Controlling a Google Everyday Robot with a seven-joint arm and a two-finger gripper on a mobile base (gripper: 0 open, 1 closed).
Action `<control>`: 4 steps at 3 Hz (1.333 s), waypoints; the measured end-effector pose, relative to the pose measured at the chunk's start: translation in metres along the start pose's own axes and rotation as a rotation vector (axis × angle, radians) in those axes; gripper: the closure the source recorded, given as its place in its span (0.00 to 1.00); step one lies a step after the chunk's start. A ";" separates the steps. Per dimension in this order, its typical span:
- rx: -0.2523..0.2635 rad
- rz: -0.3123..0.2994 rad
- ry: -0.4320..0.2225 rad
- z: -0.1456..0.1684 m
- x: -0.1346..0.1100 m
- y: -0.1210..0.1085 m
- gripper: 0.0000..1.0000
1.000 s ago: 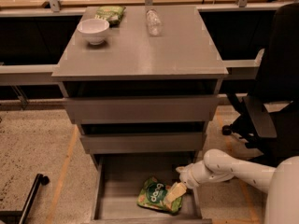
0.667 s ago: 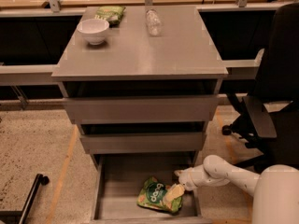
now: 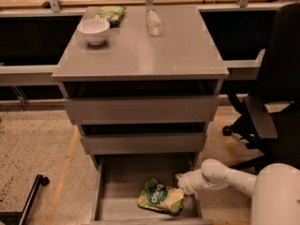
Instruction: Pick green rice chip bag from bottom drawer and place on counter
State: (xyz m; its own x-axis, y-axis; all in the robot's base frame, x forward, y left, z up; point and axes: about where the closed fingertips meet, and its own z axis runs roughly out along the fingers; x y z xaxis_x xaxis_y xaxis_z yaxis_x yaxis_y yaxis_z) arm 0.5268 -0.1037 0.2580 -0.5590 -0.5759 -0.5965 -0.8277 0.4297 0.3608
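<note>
1. Surface (image 3: 178, 50): the grey cabinet top, high above the hand and back from it. This is where the bag is to go. It carries items 8 to 10.

2. Office chair (image 3: 276, 102): black, to the right of the hand and above it.

3. Upper drawers (image 3: 140, 109): two grey fronts stacked directly above the hand, both pushed in.

4. Bottom drawer (image 3: 119, 191): pulled out, with its grey floor exposed. The hand sits inside it, against the right wall.

5. Arm (image 3: 220, 176): a single white arm that enters from the lower right and reaches left into the drawer.

6. Green rice chip bag (image 3: 157, 196): lies flat on the drawer floor, just left of the hand and slightly below it.
   - Its long axis runs roughly across the drawer, left to right.
   - Its right end meets the hand.
   - Its round logo faces up.

7. Hand (image 3: 182, 185): sits at the bag's upper right corner, touching it or very nearly so. It is open, not clenched on the bag.

8. Bowl (image 3: 93, 30): white, far up and to the left of the hand.

9. Bottle (image 3: 153, 22): clear, lying on its side far above the hand.

10. Pale green bag (image 3: 109, 14): at the far back left, the item most distant from the hand.
</note>
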 end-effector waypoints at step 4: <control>-0.009 0.192 -0.023 0.107 0.060 -0.060 0.00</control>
State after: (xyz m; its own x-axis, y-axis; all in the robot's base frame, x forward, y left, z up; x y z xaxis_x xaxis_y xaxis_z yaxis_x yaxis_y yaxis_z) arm 0.5476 -0.0897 0.1238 -0.7055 -0.4680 -0.5322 -0.7064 0.5242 0.4756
